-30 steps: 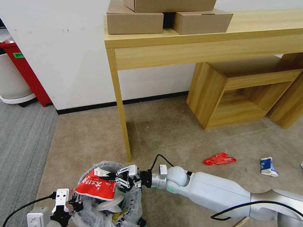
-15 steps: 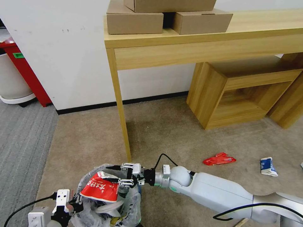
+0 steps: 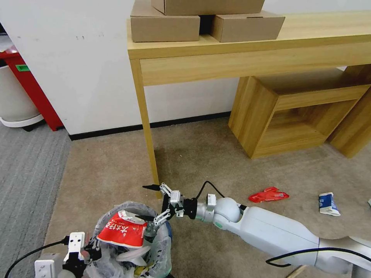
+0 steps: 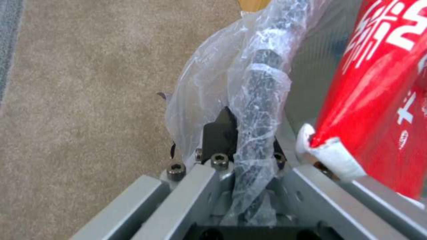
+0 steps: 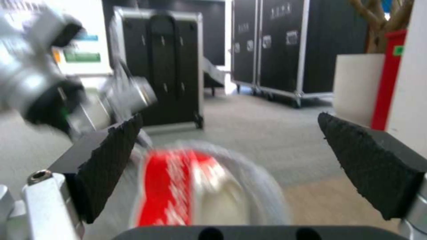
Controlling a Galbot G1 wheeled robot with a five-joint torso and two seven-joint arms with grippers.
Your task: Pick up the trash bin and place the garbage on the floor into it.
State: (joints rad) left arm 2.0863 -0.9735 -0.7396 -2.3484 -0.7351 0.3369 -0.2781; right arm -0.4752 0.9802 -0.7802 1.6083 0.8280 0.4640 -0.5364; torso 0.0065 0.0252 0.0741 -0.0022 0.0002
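Note:
The trash bin (image 3: 164,245), lined with a crinkly whitish bag, hangs low at my left. My left gripper (image 3: 88,249) is shut on its rim, and the left wrist view shows the rim and bag (image 4: 258,100) pinched in that gripper (image 4: 249,136). A red-white crushed packet (image 3: 121,233) lies on top inside, also red in the left wrist view (image 4: 382,86). My right gripper (image 3: 148,202) stands open just above the bin's right rim, holding nothing; its pads (image 5: 109,156) are spread wide over the blurred bin (image 5: 262,186). On the carpet lie a red wrapper (image 3: 268,195) and a blue-white carton (image 3: 328,203).
A wooden table leg (image 3: 148,150) stands just behind the bin, under a table bearing cardboard boxes (image 3: 166,25). A low wooden shelf unit (image 3: 293,116) sits at the right. A red cabinet (image 3: 33,90) is far left. Open carpet lies between bin and litter.
My right gripper opened, let the red-white packet drop into the bin, and drew back up and to the right. The left gripper and bin stayed put.

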